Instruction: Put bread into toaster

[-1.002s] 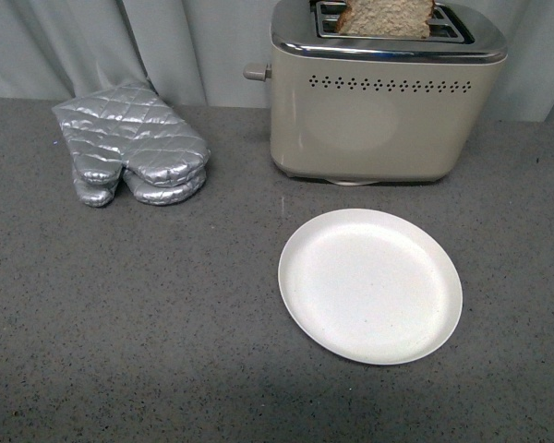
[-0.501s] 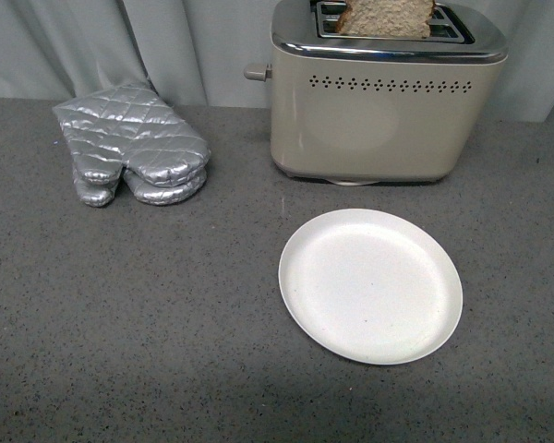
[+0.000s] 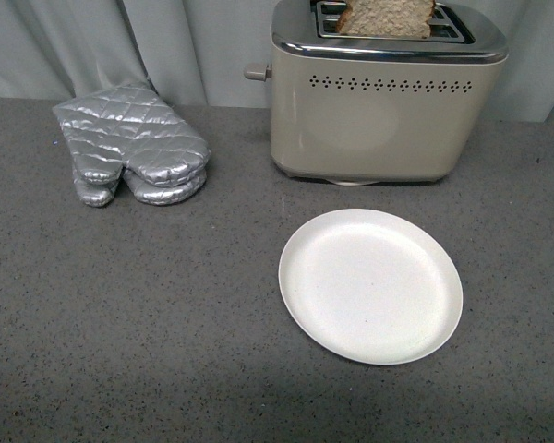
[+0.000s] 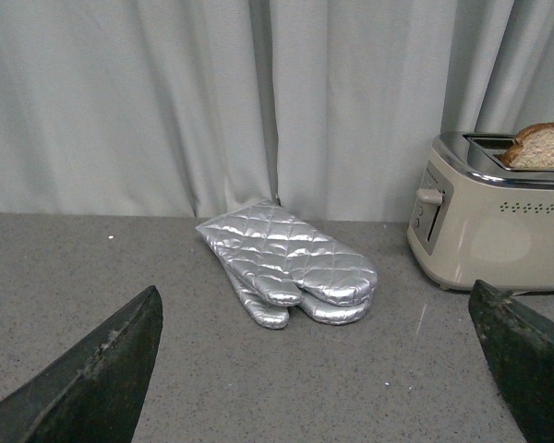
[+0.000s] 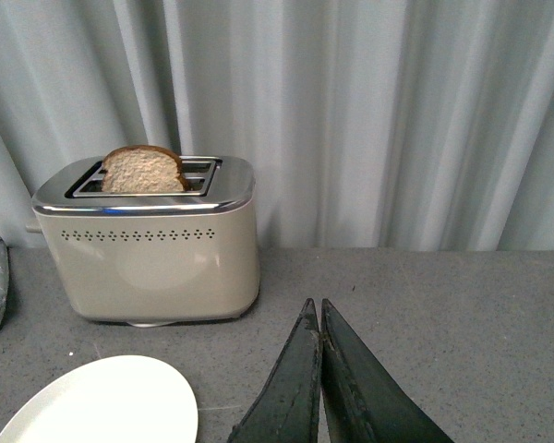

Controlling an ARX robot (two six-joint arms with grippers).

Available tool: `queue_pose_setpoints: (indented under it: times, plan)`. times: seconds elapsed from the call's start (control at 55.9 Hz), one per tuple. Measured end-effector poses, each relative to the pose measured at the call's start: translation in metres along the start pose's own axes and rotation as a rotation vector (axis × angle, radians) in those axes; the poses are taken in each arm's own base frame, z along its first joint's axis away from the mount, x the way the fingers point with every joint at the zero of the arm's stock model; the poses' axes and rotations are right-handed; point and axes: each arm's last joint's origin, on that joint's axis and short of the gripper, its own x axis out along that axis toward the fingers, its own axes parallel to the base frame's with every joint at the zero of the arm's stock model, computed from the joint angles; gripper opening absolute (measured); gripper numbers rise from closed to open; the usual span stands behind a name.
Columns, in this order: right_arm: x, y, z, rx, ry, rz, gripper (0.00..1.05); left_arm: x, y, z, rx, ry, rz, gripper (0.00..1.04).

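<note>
A grey speckled worktop [image 3: 148, 332] fills the lower part of the front view, bare along its near edge. A little right of centre lies a white plate [image 3: 370, 284] with nothing on it. Farther back, at the left, a pair of silver quilted mitts [image 3: 129, 146] lies stacked. At the top, right of centre, stands the toaster [image 3: 379, 97], its lever knob on its left side; the bread [image 3: 386, 17] stands upright in the nearer slot, its top sticking out. Pale grey curtain [image 3: 166, 46] closes off the room behind. In the wrist views, the left fingers [image 4: 102, 378] are spread wide apart, and the right fingers [image 5: 307, 388] are pressed together, holding nothing.
</note>
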Motion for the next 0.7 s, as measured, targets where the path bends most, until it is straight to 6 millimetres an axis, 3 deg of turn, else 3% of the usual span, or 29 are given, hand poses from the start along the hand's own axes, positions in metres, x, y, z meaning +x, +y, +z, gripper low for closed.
queue_pose_setpoints:
  times: [0.376, 0.519, 0.537, 0.662, 0.698]
  plan:
    - [-0.012, 0.0, -0.003, -0.001, 0.006, 0.0, 0.01, 0.0, 0.0, 0.0, 0.0, 0.0, 0.0, 0.98]
    - [-0.012, 0.0, -0.003, -0.002, 0.006, 0.0, 0.29, 0.0, 0.0, 0.0, 0.0, 0.0, 0.0, 0.98]
    - [-0.012, 0.0, -0.003, -0.002, 0.005, 0.0, 0.72, 0.0, 0.0, 0.0, 0.0, 0.0, 0.0, 0.98]
    - [-0.012, 0.0, -0.003, -0.001, 0.005, 0.0, 0.95, 0.0, 0.0, 0.0, 0.0, 0.0, 0.0, 0.98]
    - [-0.012, 0.0, -0.003, 0.0, 0.005, 0.0, 0.97, 0.0, 0.0, 0.0, 0.0, 0.0, 0.0, 0.98]
